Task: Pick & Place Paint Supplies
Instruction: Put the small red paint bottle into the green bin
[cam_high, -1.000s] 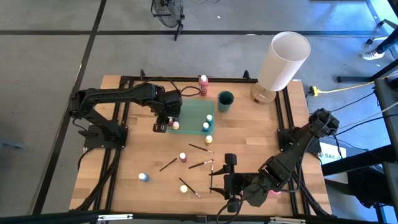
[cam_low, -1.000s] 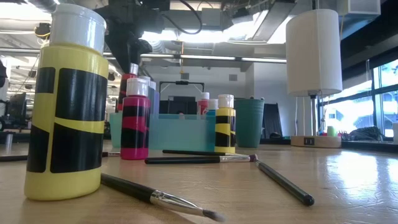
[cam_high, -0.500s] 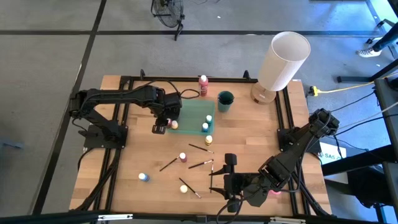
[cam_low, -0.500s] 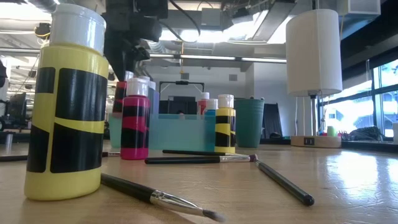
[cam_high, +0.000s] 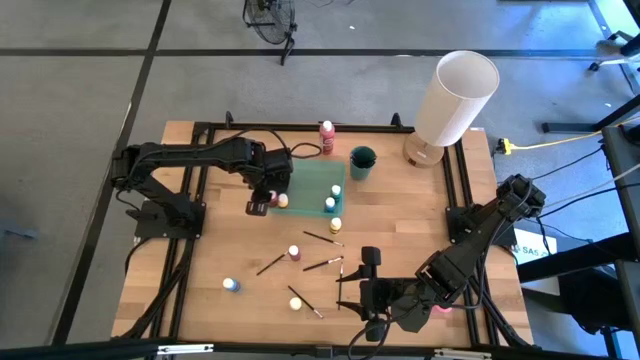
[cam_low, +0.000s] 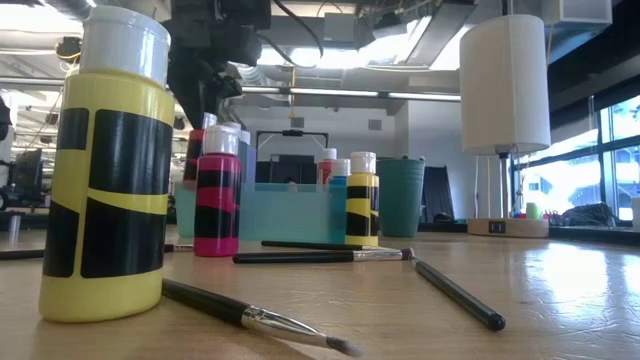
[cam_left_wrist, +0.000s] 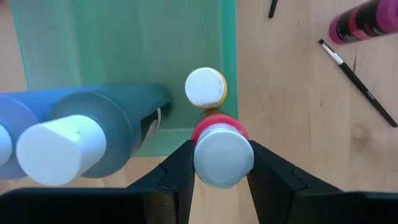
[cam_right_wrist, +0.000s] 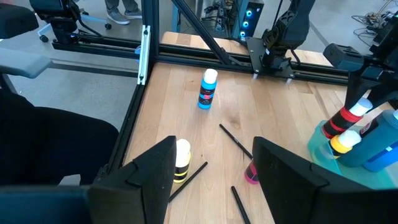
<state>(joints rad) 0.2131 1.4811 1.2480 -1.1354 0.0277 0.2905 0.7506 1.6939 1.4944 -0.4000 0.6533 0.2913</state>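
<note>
My left gripper (cam_high: 268, 196) (cam_left_wrist: 222, 163) is shut on a red bottle with black stripes and a white cap (cam_right_wrist: 344, 119), at the near left corner of the teal tray (cam_high: 312, 181). Whether the bottle stands in the tray, I cannot tell. The tray holds a yellow bottle (cam_left_wrist: 206, 88), blue bottles (cam_left_wrist: 93, 124) and two more near its right edge (cam_high: 332, 198). Loose on the table are a pink bottle (cam_high: 294, 253), a blue one (cam_high: 231, 285), two yellow ones (cam_high: 295, 303) (cam_high: 335, 225) and several dark brushes (cam_high: 322, 264). My right gripper (cam_high: 372, 300) (cam_right_wrist: 211, 167) is open near the table's near edge. My left gripper pinches the red bottle's white cap (cam_left_wrist: 222, 140) between its two fingers, one finger (cam_left_wrist: 179, 169) on each side. It comes from above, pointing down. The bottle stays upright below the fingers, with its lower end (cam_right_wrist: 332, 132) at the tray's corner.
A tall red bottle (cam_high: 327, 134) and a teal cup (cam_high: 362, 160) stand beyond the tray. The big white cylinder (cam_high: 455, 95) stands at the far right corner. Black rails (cam_high: 200, 230) run along the table's sides. Bare wood lies at the right (cam_high: 410, 220).
My left gripper has come down a little with the red bottle and shifted slightly toward the table's left. It has stayed shut on the cap. The right arm has kept still.
</note>
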